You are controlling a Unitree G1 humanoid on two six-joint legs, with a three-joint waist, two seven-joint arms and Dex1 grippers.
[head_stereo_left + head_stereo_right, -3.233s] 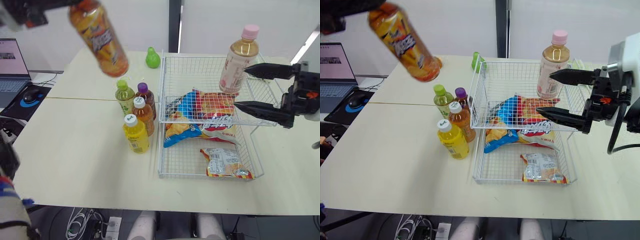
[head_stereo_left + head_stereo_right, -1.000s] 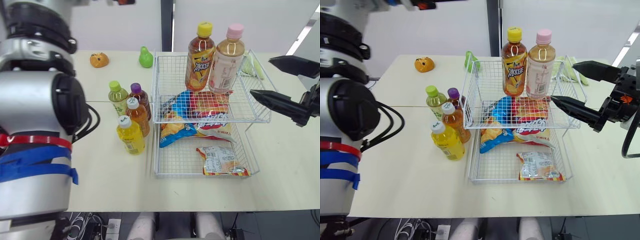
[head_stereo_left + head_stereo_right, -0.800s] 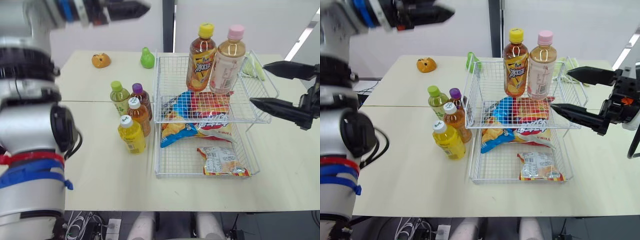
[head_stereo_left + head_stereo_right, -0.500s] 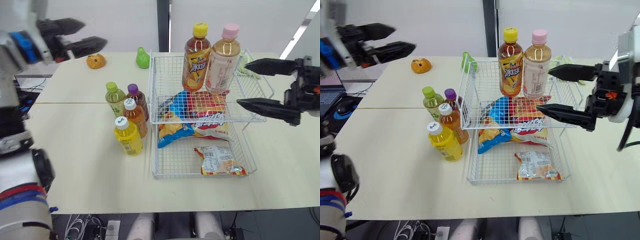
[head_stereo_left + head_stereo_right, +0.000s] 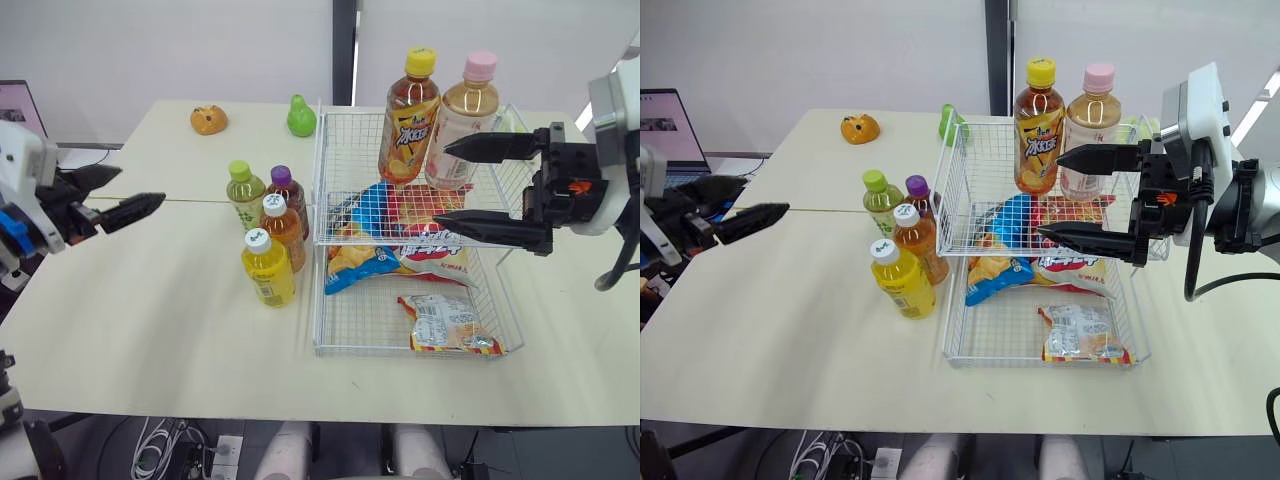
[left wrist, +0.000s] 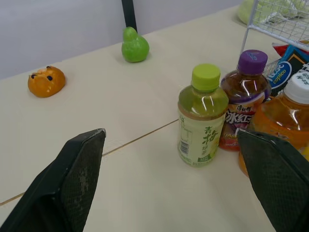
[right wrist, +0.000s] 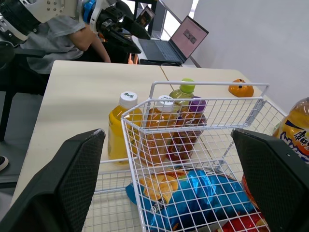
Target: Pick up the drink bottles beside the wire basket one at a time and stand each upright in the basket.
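Four bottles crowd together on the surface (image 5: 150, 300) just beside the wire basket (image 5: 319, 170): a green-capped tea bottle (image 5: 242, 193), a purple-capped bottle (image 5: 281, 186), an amber bottle (image 5: 283, 225) and a yellow bottle (image 5: 268, 270). The left gripper (image 5: 143, 184) hovers well apart from them, jaws wide open and empty. Closing on one bottle could knock its neighbours over. The right gripper (image 5: 440, 186), jaws also open, hangs near the pink-capped bottle (image 5: 460, 120) standing in the basket and could topple it.

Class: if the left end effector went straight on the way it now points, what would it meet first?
Probably the green-capped bottle, which stands ahead of the open left end effector in its wrist view. Depth is unclear, so it might pass just beside it.
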